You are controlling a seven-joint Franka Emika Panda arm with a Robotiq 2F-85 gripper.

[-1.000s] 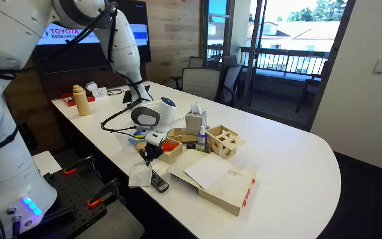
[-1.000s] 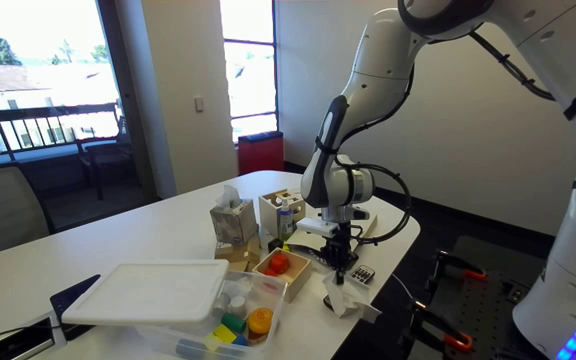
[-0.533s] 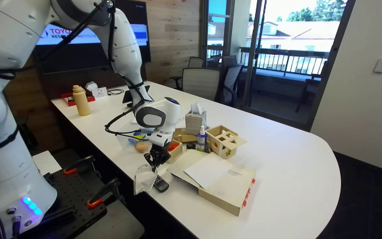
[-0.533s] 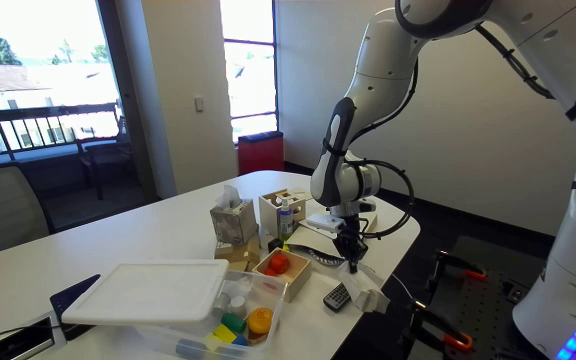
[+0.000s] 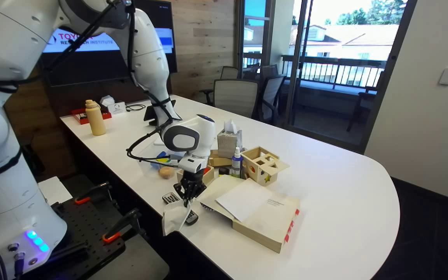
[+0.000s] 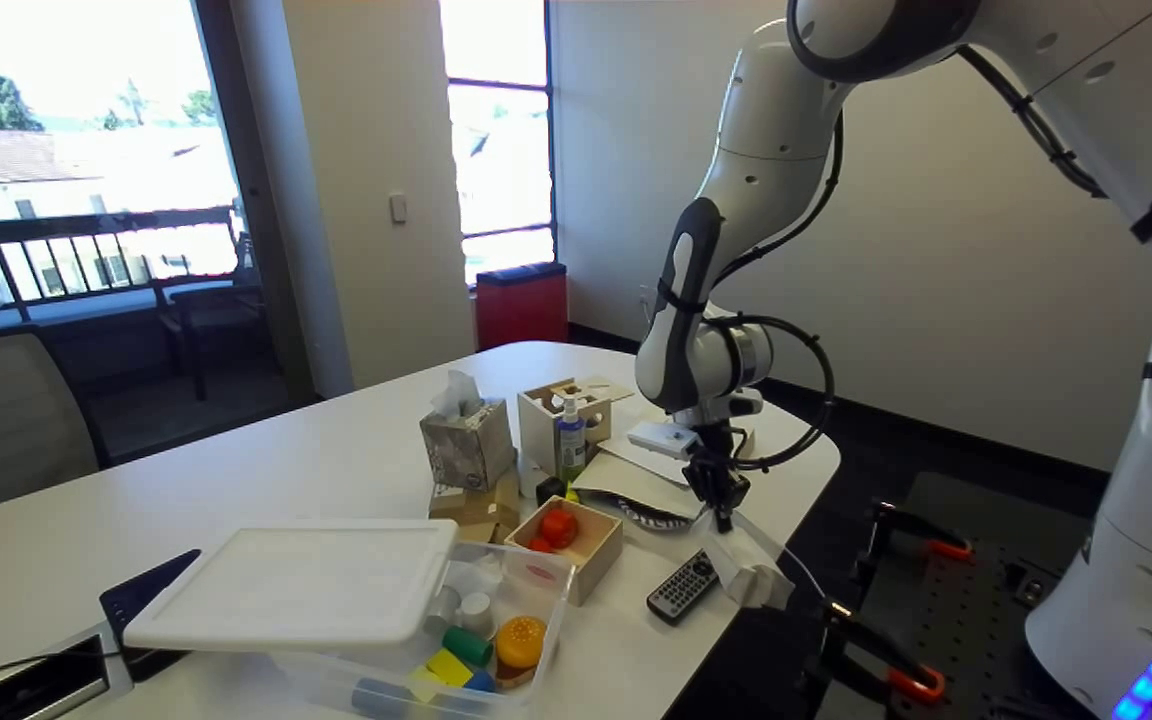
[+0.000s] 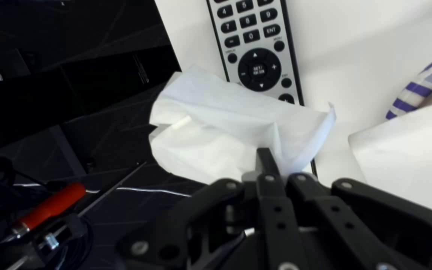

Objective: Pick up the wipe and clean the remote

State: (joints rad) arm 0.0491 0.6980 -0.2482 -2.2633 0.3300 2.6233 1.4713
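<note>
Pinches a white wipe [image 7: 234, 127] by one end in the pincer [image 6: 724, 518], pressed tight together with the sheet caught between the fingertips [image 7: 266, 165]. Lets the rest droop over part of the remote [image 7: 254, 52], flat on the white surface [image 5: 333, 194] near its edge, and out past that edge. Leaves the number keys [image 7: 248, 20] and round direction pad [image 7: 260, 69] in sight in the wrist view. Cannot tell contact from near contact between wipe and remote. Points downward near the folded-out cover [image 5: 217, 188] of a thick book [image 5: 270, 221] with red tabs [image 5: 291, 224] and a loose white paper [image 5: 243, 198] on top. Shares the surface, in both exterior views, with an upright spray bottle [image 5: 236, 166], a wooden shape box [image 5: 263, 173] just beside it, a tissue box [image 6: 469, 447] and some cardboard [image 6: 481, 511]. Also shares it, in an exterior view, with a wooden tray [image 6: 598, 568] of red pieces [image 6: 558, 528] and a clear bin [image 6: 558, 620] of coloured pieces [image 6: 467, 646], partly under a white lid [image 6: 306, 580].
</note>
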